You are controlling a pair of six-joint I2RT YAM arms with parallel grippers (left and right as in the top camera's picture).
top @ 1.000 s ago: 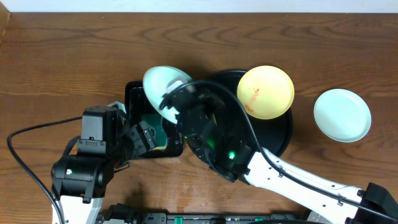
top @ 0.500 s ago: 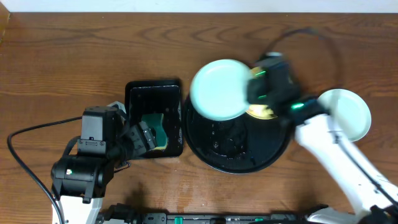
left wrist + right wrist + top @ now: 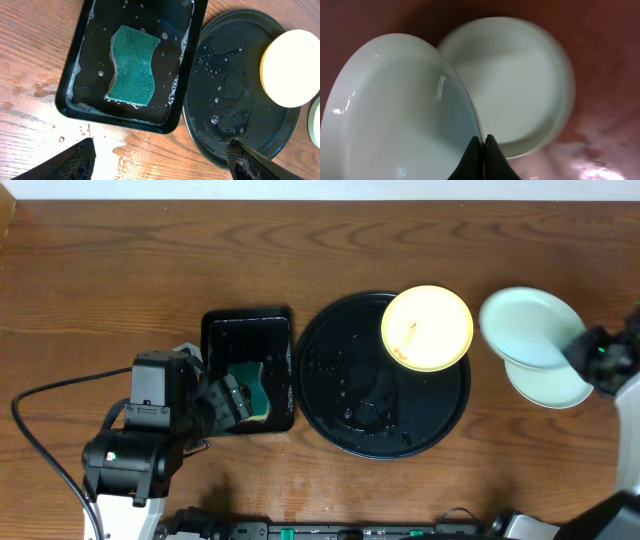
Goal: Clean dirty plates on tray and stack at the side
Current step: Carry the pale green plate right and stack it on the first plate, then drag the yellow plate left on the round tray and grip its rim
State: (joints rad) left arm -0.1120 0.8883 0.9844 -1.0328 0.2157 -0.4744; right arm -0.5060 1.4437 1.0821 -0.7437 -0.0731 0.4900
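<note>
The round black tray point(image 3: 345, 395) sits mid-table, wet, and shows in the left wrist view point(image 3: 235, 95) too. A pale yellow plate point(image 3: 427, 327) with red smears rests on its far right rim; the left wrist view point(image 3: 290, 67) shows it as well. My right gripper point(image 3: 585, 352) is shut on the rim of a mint-blue plate point(image 3: 525, 328), held tilted above a second mint-blue plate point(image 3: 555, 385) lying on the table at the right. The right wrist view shows the held plate point(image 3: 395, 110) and the lower plate point(image 3: 515, 85). My left gripper point(image 3: 160, 160) is open and empty over the rectangular tray.
A rectangular black tray point(image 3: 215, 340) with soapy water holds a green sponge point(image 3: 252, 385), left of the round tray. The sponge point(image 3: 132, 65) lies flat in the left wrist view. Water is spilled on the wood in front of this tray point(image 3: 75, 135).
My right arm carried the mint-blue plate from above the rectangular tray, across the round tray, to above the plate at the right. The left arm stayed still.
</note>
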